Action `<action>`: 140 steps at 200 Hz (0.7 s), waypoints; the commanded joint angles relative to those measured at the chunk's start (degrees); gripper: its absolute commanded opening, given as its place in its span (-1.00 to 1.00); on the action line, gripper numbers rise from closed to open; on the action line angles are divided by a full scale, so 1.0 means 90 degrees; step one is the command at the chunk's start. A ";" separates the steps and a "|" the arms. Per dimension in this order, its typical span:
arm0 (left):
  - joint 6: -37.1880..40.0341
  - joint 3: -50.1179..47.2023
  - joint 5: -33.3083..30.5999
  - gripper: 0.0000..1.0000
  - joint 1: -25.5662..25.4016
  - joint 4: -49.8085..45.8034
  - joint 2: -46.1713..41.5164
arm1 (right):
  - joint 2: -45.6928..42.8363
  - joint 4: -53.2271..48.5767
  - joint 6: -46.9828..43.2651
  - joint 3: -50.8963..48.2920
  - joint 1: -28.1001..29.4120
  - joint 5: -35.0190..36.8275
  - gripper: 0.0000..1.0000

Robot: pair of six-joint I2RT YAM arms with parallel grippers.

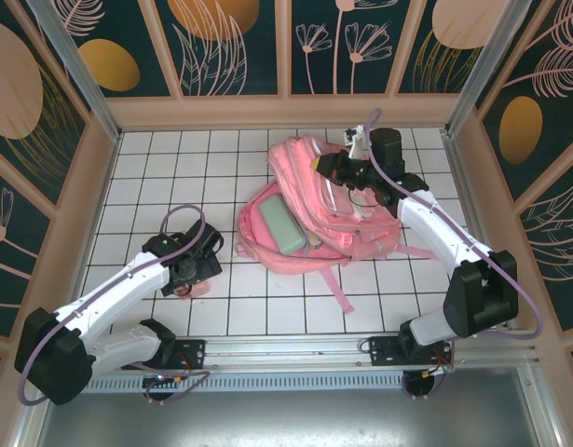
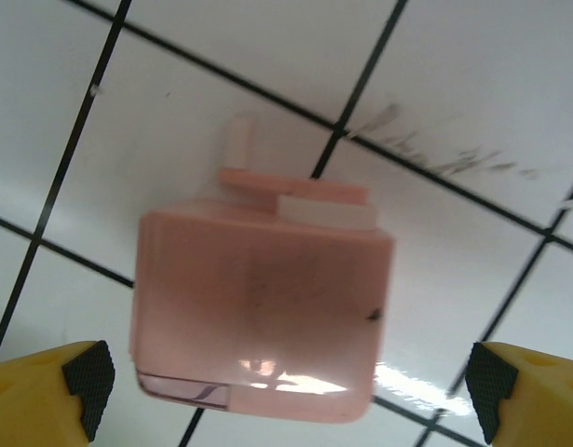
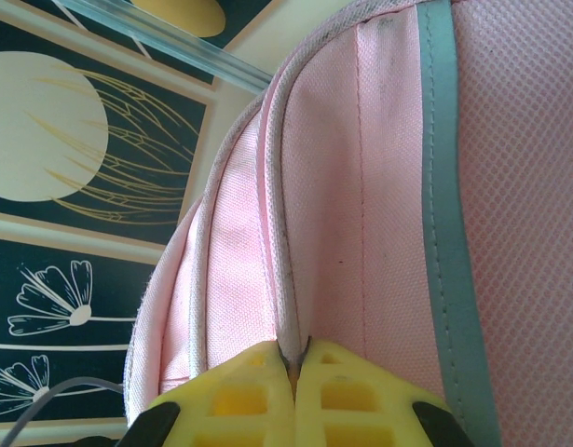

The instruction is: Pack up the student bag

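student bag (image 1: 300,177) blocks centre, tiles (image 1: 156,177) free leftward

I note bright, even overhead light, with faint shadows beside the bag (image 1: 314,209). Left wrist view is soft, with glare low on the box (image 2: 263,312). Right wrist view: bag weave sharp.

Small pink box (image 2: 263,307) on white tiled table (image 1: 156,158), pale green case (image 1: 284,223), floral wall panels (image 1: 230,47)

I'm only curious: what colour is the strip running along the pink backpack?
Pale grey-green strip on the student bag; clearest in the right wrist view.
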 commanded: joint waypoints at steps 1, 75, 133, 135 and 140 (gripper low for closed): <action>-0.0170 -0.0337 -0.0029 0.97 0.0032 -0.0078 -0.0124 | -0.0116 0.0731 -0.0117 -0.0001 0.0062 -0.0165 -1.00; 0.0001 -0.0980 0.0440 0.97 0.0250 0.1309 -0.0277 | -0.0153 0.0648 -0.0112 0.0004 0.0092 -0.0106 -1.00; -0.0006 -0.1073 0.0439 0.89 0.0261 0.1586 0.0130 | -0.0208 0.0557 -0.0150 0.0017 0.0104 -0.0042 -1.00; -0.0011 -0.1067 0.0437 0.88 0.0267 0.1578 0.0124 | -0.0212 0.0548 -0.0151 0.0016 0.0105 -0.0039 -1.00; -0.0027 -0.1051 0.0423 0.84 0.0261 0.1567 0.0090 | -0.0222 0.0539 -0.0152 0.0018 0.0102 -0.0045 -1.00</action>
